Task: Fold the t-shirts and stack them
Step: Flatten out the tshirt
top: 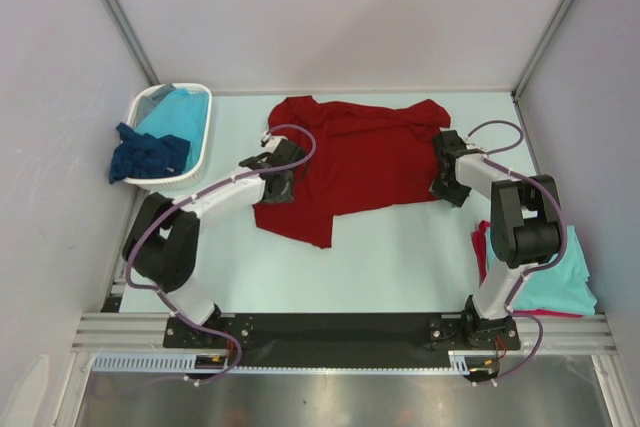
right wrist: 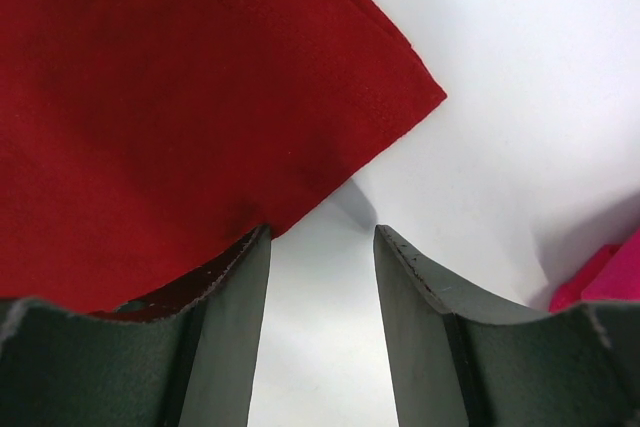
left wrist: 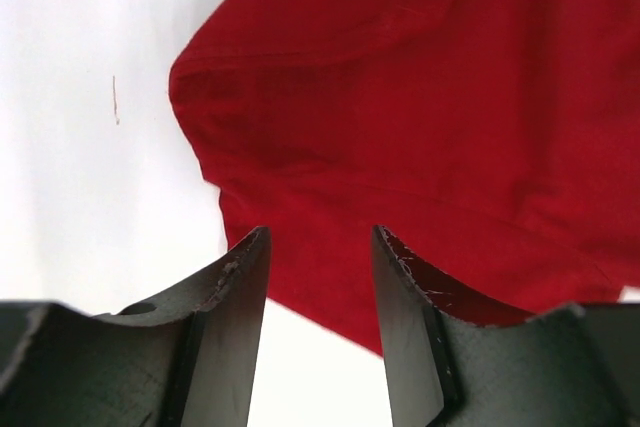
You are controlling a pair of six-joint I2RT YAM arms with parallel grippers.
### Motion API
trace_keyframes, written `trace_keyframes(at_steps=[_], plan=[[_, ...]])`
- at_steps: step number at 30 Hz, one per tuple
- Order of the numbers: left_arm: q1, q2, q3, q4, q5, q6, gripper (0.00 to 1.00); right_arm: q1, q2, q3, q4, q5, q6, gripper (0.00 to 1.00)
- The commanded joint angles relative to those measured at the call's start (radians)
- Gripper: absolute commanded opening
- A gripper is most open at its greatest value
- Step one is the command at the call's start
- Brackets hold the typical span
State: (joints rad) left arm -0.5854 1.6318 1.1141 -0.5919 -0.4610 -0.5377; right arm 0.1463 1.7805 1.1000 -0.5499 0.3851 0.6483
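The top camera looks down from high behind the arms (top: 190, 222) over the whole table (top: 400, 257), dark red shirt (top: 360, 162) at its middle, while both wrist cameras sit low and close, the left facing that shirt's left edge, the right its right corner.

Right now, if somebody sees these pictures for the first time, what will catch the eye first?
The dark red cloth t-shirt, spread loosely in the middle of the pale table, dominates. The left gripper and the right gripper stand open at its left and right edges. At the far left, a white plastic basket holds a turquoise shirt, with a dark navy shirt hanging over its rim.
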Motion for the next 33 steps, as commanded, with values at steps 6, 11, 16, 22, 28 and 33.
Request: trace_keyframes(at_steps=[6, 11, 16, 22, 28, 33], plan=[[0.033, 0.112, 0.079, 0.023, 0.088, -0.056, 0.46, -0.002, 0.005, 0.020, 0.022, 0.000, -0.007, 0.51], [-0.004, 0.054, 0.040, 0.024, 0.102, -0.065, 0.47, -0.004, -0.004, 0.017, 0.024, 0.000, -0.007, 0.51], [-0.051, -0.029, -0.028, 0.014, 0.108, -0.090, 0.47, -0.004, 0.000, 0.021, 0.025, -0.002, -0.009, 0.51], [-0.094, -0.046, -0.121, 0.026, 0.136, -0.137, 0.48, 0.001, 0.008, 0.024, 0.027, -0.008, -0.007, 0.51], [-0.113, -0.003, -0.148, 0.053, 0.154, -0.145, 0.47, 0.004, 0.003, 0.023, 0.024, -0.006, -0.010, 0.51], [-0.113, 0.033, -0.148, 0.064, 0.165, -0.143, 0.44, 0.007, -0.023, 0.021, 0.019, -0.005, -0.013, 0.51]])
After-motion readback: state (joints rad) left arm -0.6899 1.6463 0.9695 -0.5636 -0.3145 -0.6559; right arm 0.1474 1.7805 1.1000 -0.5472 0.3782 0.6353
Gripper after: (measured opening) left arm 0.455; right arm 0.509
